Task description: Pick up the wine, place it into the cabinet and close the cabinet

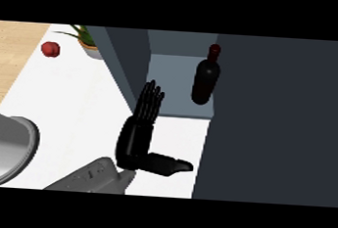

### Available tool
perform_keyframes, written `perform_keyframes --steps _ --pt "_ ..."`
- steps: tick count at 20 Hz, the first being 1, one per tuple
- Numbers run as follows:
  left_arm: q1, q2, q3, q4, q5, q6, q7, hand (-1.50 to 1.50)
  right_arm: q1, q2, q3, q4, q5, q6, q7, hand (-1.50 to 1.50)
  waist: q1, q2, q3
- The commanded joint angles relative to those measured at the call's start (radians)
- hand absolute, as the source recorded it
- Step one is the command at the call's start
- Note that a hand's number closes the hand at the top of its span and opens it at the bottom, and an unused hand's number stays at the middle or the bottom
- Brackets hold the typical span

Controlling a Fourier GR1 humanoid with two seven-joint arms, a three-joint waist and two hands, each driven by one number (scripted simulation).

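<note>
Wine bottle (206,75) stands upright inside cabinet (181,85); left robot hand (138,133), fingers straight and empty, is in front of the opening, clear of door (124,59): push flat, sweeping it fully closed.

Left hand (136,136) raised off a grey forearm at the lower edge, fingers straight and pointing up, thumb out sideways, seemingly holding nothing.

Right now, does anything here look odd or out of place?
Nothing looks spilled or broken. The wine bottle stands upright inside the cabinet, which is not yet closed. The left hand is open just in front of it. A red apple sits near a potted plant.
</note>
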Motion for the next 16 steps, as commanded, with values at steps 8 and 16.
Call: perform_keyframes --steps 8,16 --pt "0.212 0.320 0.031 -0.357 -0.071 -0.140 0.061 1.50 0.086 -0.104 0.044 -0.071 -0.136 0.197 -0.003 1.50 0.001 0.000 0.000" --pt "0.385 0.472 0.095 -0.527 -0.077 -0.197 0.038 1.50 0.174 -0.079 0.199 -0.162 -0.208 0.225 0.073 1.50 -0.002 -0.003 -0.001"
